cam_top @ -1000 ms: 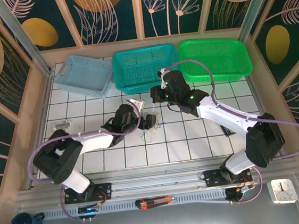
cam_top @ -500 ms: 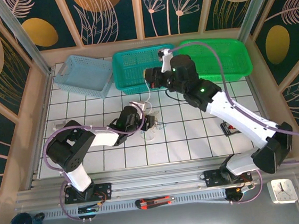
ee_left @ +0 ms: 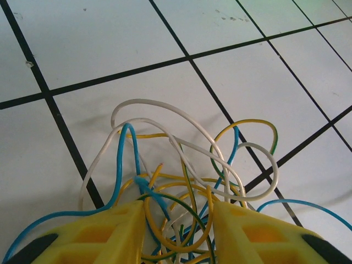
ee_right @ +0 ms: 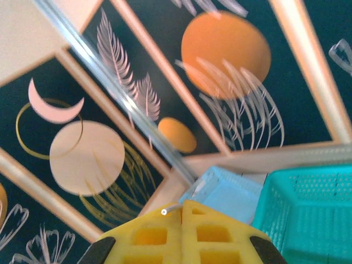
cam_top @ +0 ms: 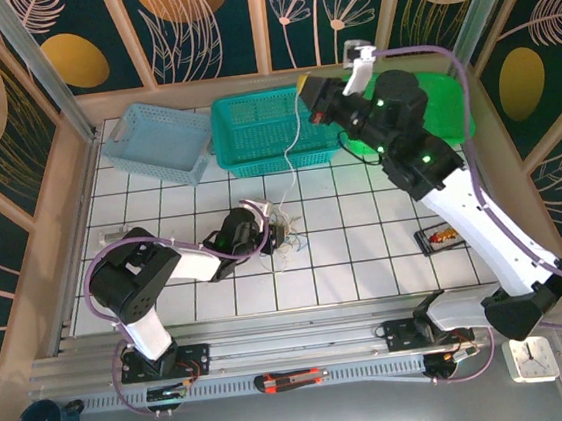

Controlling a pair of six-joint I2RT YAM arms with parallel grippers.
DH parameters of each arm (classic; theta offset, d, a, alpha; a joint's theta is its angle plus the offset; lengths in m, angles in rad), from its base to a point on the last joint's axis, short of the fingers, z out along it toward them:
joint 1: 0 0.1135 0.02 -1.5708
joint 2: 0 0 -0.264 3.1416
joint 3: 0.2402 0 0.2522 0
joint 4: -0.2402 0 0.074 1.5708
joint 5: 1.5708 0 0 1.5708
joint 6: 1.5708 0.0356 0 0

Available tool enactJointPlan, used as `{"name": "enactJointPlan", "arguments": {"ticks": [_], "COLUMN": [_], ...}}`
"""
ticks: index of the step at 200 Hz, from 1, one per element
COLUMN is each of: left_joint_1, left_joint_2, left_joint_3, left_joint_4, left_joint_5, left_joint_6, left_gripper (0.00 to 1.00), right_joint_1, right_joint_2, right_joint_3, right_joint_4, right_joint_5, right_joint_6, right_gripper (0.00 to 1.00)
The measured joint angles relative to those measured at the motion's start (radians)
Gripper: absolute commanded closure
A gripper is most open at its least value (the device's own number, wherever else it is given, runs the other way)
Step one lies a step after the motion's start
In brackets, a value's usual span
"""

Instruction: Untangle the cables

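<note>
The right arm [cam_top: 461, 202] stretches high, right fingers [ee_right: 148, 236] pinching a whitish cable [cam_top: 297, 118]; the left arm [cam_top: 181, 266] lies low, left fingers [ee_left: 104, 236] apart astride the cables [ee_left: 181, 165]

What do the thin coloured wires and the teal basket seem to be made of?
The thin blue, yellow and white wires: probably plastic-insulated, smooth and slightly glossy; they bend in soft loops. The teal rectangular basket: apparently moulded plastic, matte, with uniform colour and a regular grid of holes.
</note>
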Motion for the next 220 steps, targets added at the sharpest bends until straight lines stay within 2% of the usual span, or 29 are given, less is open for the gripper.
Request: {"name": "enactJointPlan", "arguments": {"ticks": [46,89,119,186,193,220], "left_joint_1": [0.000,0.000,0.000,0.000,0.000,0.000], "left_joint_2": [0.000,-0.007,-0.050,-0.212,-0.227,-0.278], "left_joint_3": [-0.015,-0.024,-0.029,-0.026,-0.026,-0.014], "left_joint_4": [0.007,0.010,0.001,-0.047,-0.056,-0.102], "left_joint_5": [0.002,0.002,0.014,0.005,0.000,-0.033], "left_joint_6": [-0.004,-0.010,-0.023,-0.074,-0.080,-0.101], "left_gripper": [0.61,0.58,0.46,0.09,0.02,0.01], "right_joint_1": [-0.098,-0.127,-0.151,-0.216,-0.225,-0.258], "right_joint_2": [-0.021,-0.021,-0.020,0.006,0.013,0.062], "right_joint_3": [0.087,0.146,0.151,0.098,0.089,0.062], "right_joint_4": [0.030,0.061,0.067,0.094,0.101,0.133], "right_joint_5": [0.008,0.023,0.026,0.049,0.050,0.052], "right_joint_6": [0.006,0.001,-0.006,-0.022,-0.021,-0.021], "right_gripper": [1.00,1.00,1.00,1.00,1.00,1.00]}}
